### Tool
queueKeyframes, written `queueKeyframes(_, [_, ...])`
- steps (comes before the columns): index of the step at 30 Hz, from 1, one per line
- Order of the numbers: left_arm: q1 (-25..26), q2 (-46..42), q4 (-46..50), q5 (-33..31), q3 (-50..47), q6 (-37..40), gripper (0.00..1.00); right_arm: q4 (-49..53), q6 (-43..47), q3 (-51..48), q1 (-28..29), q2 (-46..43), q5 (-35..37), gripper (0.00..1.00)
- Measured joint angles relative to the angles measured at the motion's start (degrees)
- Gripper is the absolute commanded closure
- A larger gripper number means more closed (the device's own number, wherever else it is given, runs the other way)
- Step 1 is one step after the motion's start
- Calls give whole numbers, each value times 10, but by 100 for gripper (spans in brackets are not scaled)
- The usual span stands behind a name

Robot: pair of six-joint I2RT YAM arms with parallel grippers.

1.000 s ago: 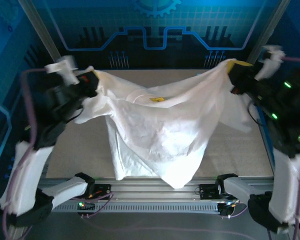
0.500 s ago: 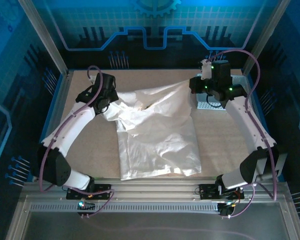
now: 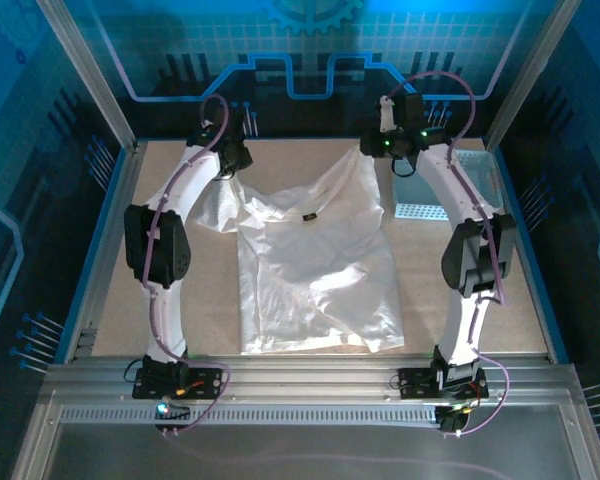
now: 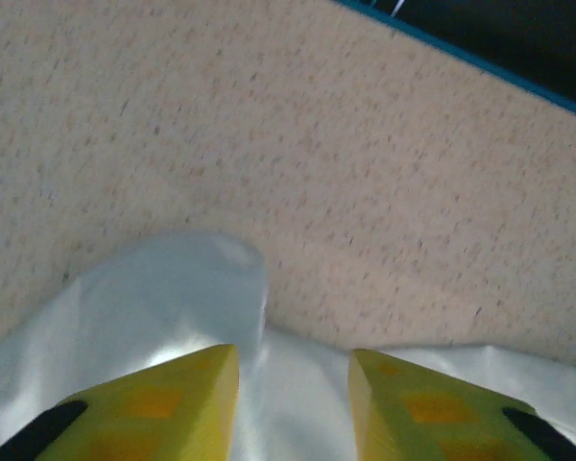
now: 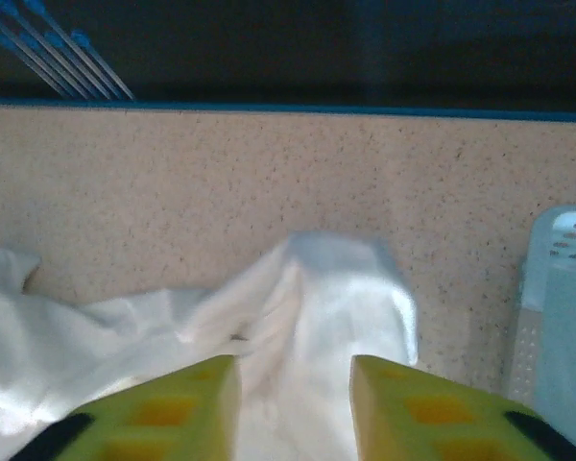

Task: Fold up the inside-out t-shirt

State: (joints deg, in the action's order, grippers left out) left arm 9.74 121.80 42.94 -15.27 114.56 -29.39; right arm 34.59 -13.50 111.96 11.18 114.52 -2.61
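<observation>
Inside-out t-shirt (image 3: 315, 265): white cloth, spread fairly flat on the tan worktop (image 3: 210, 310), centre of the surface. The hem lies toward 6 o'clock and the shoulders toward 12 o'clock. The upper part is rumpled, with one sleeve bunched out toward 10 o'clock. A small dark mark (image 3: 305, 217) sits near the collar.

Left gripper (image 3: 235, 160): at the shirt's 11 o'clock corner, over the shoulder cloth. In the left wrist view its yellow fingers (image 4: 187, 394) stand parted, with white cloth lying in the gap below them.

Right gripper (image 3: 385, 145): at the shirt's 1 o'clock corner. In the right wrist view its fingers (image 5: 173, 403) are likewise spread apart, above a raised fold of cloth on the worktop.

Basket (image 3: 450, 185): light blue-grey, perforated, at 3 o'clock of the right gripper, apart from the shirt.
</observation>
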Motion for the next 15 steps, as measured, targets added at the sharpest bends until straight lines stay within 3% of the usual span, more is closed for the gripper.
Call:
queueKeyframes(2, [-7,16,37,4,43,6,19,27,-3,50,-3,17,11,28])
queueKeyframes(5, [-9,-5,70,6,39,25,13,56,2,75,-11,9,21,21])
queueKeyframes(9, [26,-123,70,-11,-93,45,9,71,10,33,-16,-49,26,12])
queueKeyframes(11, [83,-214,68,-26,-187,54,8,70,11,-41,-16,-121,26,8])
queueKeyframes(15, [268,-365,45,-46,-338,56,9,62,5,-188,-15,-290,21,6])
